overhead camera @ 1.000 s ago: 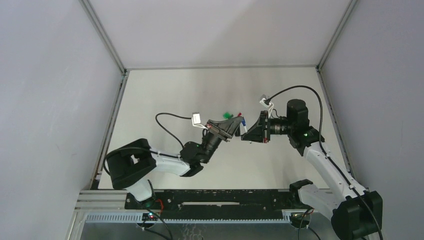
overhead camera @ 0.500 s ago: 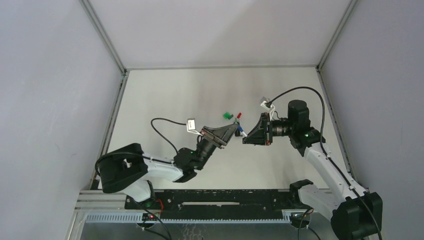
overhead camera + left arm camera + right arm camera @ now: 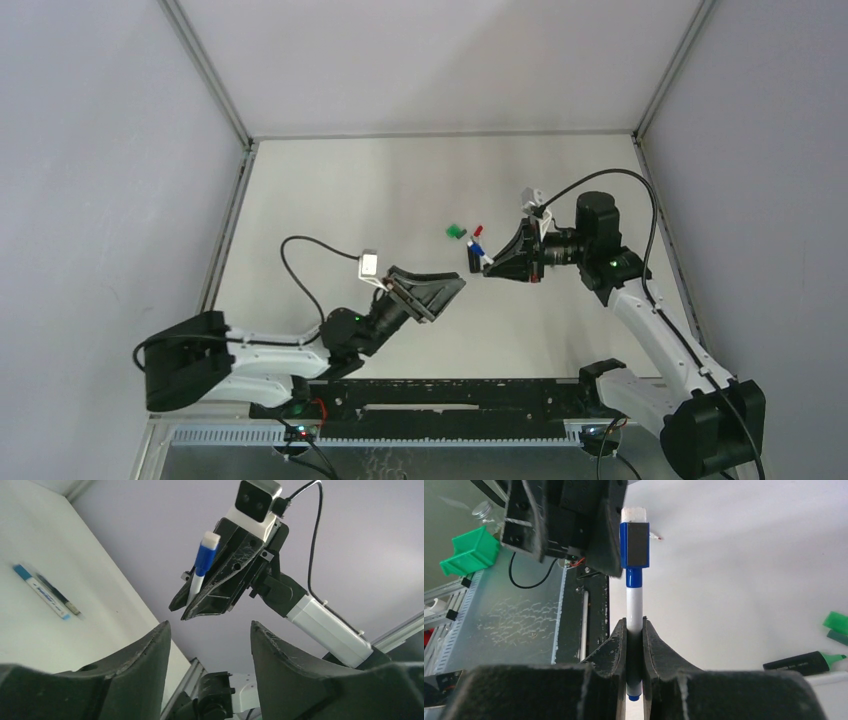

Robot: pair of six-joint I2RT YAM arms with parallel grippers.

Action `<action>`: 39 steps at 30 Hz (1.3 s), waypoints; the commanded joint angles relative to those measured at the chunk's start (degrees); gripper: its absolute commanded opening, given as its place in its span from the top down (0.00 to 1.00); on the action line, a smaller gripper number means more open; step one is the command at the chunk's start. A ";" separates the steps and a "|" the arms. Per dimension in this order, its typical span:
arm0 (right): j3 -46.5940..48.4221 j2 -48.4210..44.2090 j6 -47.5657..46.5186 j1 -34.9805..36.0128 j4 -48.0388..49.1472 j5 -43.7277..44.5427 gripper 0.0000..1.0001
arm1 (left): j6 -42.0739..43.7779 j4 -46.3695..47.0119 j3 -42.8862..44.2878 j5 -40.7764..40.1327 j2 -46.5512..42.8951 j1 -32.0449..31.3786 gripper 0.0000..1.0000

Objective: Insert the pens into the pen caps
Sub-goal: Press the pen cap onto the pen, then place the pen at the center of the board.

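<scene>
**Inspector:** Surface and margins?

**Recorder:** A white matte table (image 3: pixel 350 190), closed in by smooth grey panels (image 3: pixel 120 200) on its left, far and right edges. Reference is the right gripper (image 3: pixel 487 264). There is wide bare tabletop beyond it and to its left, and less room between it and the right-hand panel.

**Inspector:** Arms?

**Recorder:** Two, with white shells and black joints. The left gripper (image 3: pixel 455 287) hangs nearer than the reference and to its left, apart from it. It is released: both black fingers (image 3: pixel 150 650) are spread, with nothing between them.

**Inspector:** The reference itself?

**Recorder:** Clenched on the blue pen (image 3: pixel 634 602). Its scuffed black pads pinch the round white barrel low down, and the pen is off the table.

**Inspector:** Pens, counted?

**Recorder:** At least four.
- The held one.
- A slim white pen (image 3: pixel 47 591) with a light-blue end, lying flat on the table and well apart from the reference.
- A slim dark pen, lying beside the white one.
- A thicker black-barrelled highlighter (image 3: pixel 804 661) with a green tip, lying flat off to the reference's side.

**Inspector:** Caps?

**Recorder:** Two certain.
- A boxy blue cap (image 3: pixel 634 545) is seated on the held pen's end, past the reference's fingertips.
- A green cap (image 3: pixel 456 232) lies loose on the table, beyond the reference and to its left.

A small red piece (image 3: pixel 478 230) lies just beyond the reference. I cannot tell whether it is a pen or a cap.
</scene>
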 commanded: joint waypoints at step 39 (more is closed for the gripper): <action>15.57 35.43 1.73 -7.69 -13.26 61.49 0.93 | 14.35 -34.55 -12.55 -15.96 -23.80 0.48 0.20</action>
